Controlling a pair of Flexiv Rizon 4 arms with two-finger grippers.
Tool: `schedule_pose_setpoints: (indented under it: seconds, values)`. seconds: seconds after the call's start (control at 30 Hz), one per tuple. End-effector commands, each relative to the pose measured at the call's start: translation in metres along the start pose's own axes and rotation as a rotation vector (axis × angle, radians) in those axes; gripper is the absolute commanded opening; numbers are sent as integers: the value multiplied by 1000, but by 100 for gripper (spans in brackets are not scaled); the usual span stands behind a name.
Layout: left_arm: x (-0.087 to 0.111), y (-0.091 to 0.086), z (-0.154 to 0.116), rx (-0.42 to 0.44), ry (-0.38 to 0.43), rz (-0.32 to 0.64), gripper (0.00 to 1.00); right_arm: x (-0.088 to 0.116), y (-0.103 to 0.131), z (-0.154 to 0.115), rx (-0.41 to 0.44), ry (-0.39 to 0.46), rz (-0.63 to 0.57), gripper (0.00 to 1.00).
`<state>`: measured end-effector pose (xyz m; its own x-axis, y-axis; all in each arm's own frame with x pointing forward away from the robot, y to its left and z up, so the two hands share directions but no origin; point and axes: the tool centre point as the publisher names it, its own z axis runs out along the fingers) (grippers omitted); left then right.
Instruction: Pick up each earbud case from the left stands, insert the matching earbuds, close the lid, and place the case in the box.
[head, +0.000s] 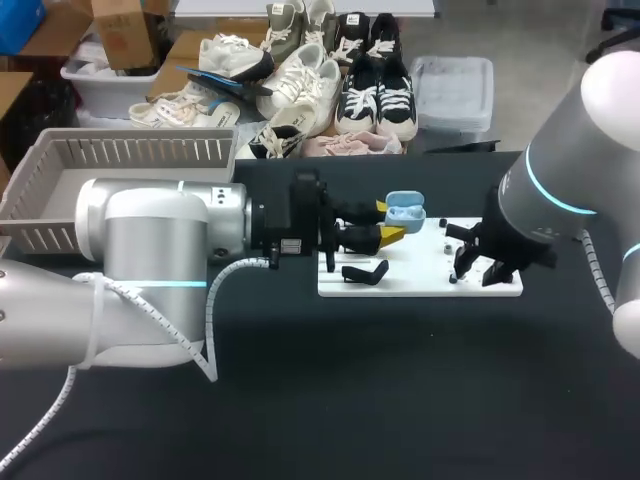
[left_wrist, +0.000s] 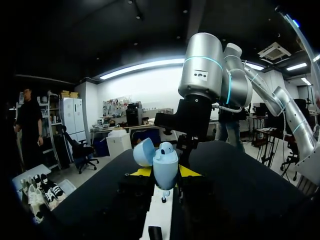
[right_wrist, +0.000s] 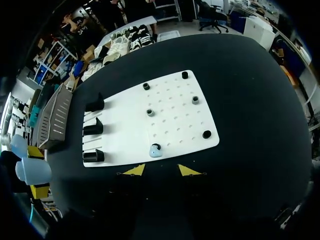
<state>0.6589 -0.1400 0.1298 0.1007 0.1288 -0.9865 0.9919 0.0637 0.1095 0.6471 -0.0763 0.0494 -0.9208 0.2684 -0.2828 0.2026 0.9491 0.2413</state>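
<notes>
A light blue earbud case (head: 405, 212) with its lid (left_wrist: 144, 151) swung open is held above the white board (head: 420, 282). My left gripper (head: 388, 225) is shut on the case (left_wrist: 165, 167), its yellow tips on both sides. My right gripper (head: 472, 268) hovers over the board's right part (right_wrist: 170, 115), open with nothing between its fingers (right_wrist: 134, 170). A small light blue earbud (right_wrist: 155, 150) sits on a peg just ahead of them. Three black stands (right_wrist: 93, 130) line the board's left edge, all bare.
A grey slatted basket (head: 120, 165) stands at the table's back left, also seen beyond the stands (right_wrist: 55, 117). Several small black and grey pegs (right_wrist: 195, 99) dot the board. Black tabletop (head: 400, 400) stretches in front of the board.
</notes>
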Motion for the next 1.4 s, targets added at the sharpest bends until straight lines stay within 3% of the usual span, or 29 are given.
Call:
schedule_pose_setpoints:
  seconds: [0.03,1.4]
  values:
    - [2,1,-6,-20,-18,3,0,-1,3,5,6,-1,2,35]
    - [2,3,-10,-30,-28,1,0,-4,9,28,-55,16,37,35]
